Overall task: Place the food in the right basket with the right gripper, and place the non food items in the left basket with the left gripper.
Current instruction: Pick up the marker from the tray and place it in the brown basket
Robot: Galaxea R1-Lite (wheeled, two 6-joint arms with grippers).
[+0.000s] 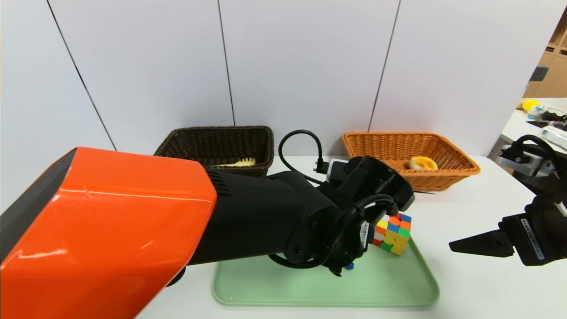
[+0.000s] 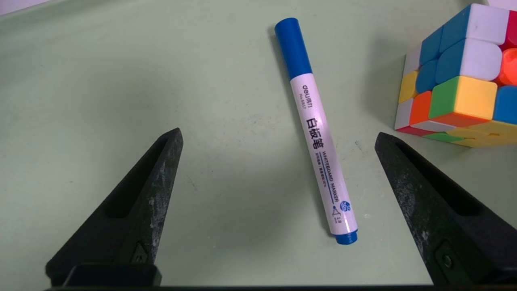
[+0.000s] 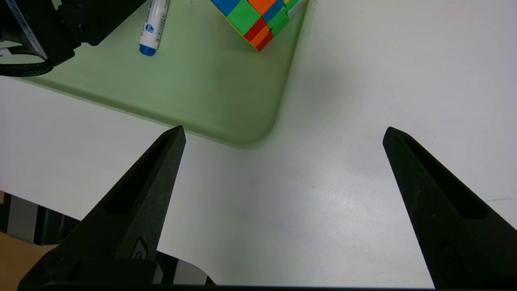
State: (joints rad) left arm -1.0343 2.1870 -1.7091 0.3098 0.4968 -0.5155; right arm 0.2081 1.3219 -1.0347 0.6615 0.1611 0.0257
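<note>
Marker (image 2: 317,133) (smooth cylinder) between spread left pincer (image 2: 278,141) fingers.

Pale green tray (image 1: 398,288) low in centre of head view, rounded corners, shallow raised rim, lying flat on white table (image 1: 478,212). Tray corner also seen at upper middle of right wrist view, casting soft shadow on tabletop. White panelled wall (image 1: 301,66) across upper frame, split by thin dark seams. Second white table (image 1: 522,124) at far right edge, carrying small clutter: something yellow (image 1: 529,104), other pieces too small to tell. Wooden shelving (image 1: 551,66) in upper right corner behind it.
</note>
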